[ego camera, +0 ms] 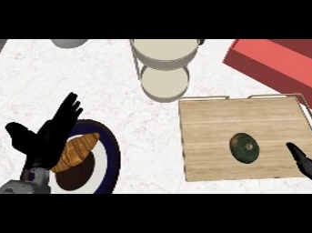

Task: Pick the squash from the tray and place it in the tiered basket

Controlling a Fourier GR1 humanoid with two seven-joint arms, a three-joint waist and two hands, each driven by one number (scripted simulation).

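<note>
A dark green squash (245, 147) lies on the wooden tray (212, 123), near the tray's middle. My right hand (309, 166) enters from the lower right, one straight finger pointing up toward the squash and stopping a short way to its right without touching it. The tiered basket (165, 63), cream-coloured with two round levels on a wire frame, stands behind the tray's left corner. My left hand (45, 134) rests open, fingers up, at the lower left.
A blue-rimmed plate (111, 157) with a croissant (76, 151) sits under the left hand. A red box (286, 63) lies at the back right, a grey round object (69, 43) at the top edge. The tray has wire handles (306, 104).
</note>
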